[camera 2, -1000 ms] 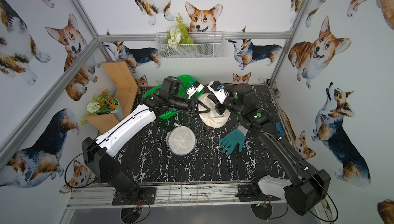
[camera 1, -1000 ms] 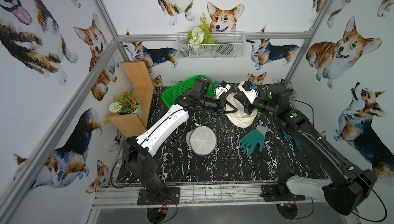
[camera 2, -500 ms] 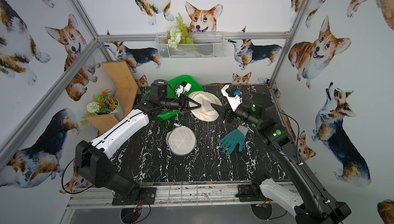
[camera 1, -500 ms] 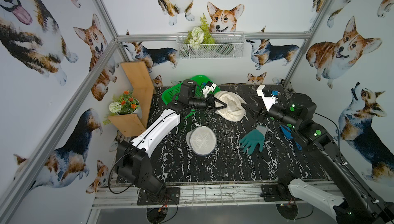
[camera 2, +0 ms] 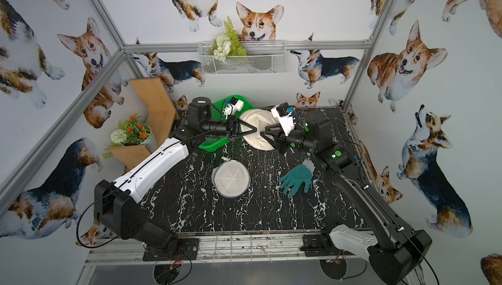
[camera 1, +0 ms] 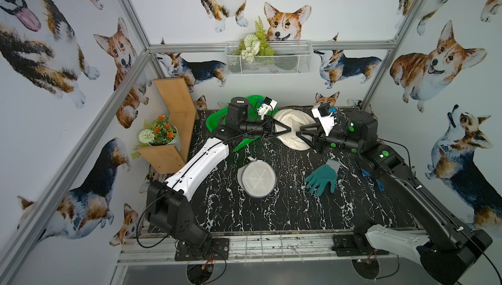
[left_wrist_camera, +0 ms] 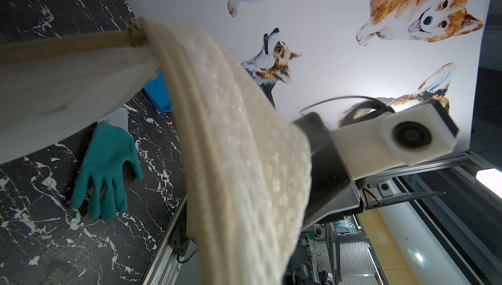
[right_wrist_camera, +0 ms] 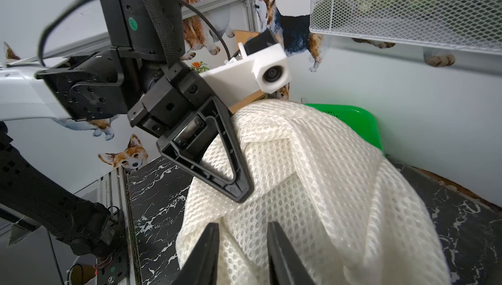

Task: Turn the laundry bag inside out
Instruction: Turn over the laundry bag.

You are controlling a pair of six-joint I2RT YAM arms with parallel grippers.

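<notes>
The laundry bag point(camera 1: 292, 119), a white mesh sack, hangs bunched above the back of the table in both top views. My left gripper point(camera 1: 288, 131) comes in from the left and is shut on a fold of it. The right wrist view shows that black triangular gripper point(right_wrist_camera: 240, 194) pinching the mesh. My right gripper point(camera 1: 298, 134) faces it from the right. Its gripper point(right_wrist_camera: 242, 228) stands open, fingers apart against the bag point(right_wrist_camera: 312, 188). In the left wrist view the bag point(left_wrist_camera: 244, 148) hides my left fingers.
A round flat mesh disc point(camera 1: 256, 179) and a teal glove point(camera 1: 323, 179) lie mid-table. A green basket point(camera 1: 217, 120) sits at the back left under the left arm. A wooden shelf with a flower pot point(camera 1: 160, 134) stands on the left. A wire basket point(camera 1: 267, 58) hangs on the back wall.
My right gripper let go of the bag, pulled away to the right, and has come back to it with jaws apart. My left gripper kept its hold, drawing the bag slightly left and up.
</notes>
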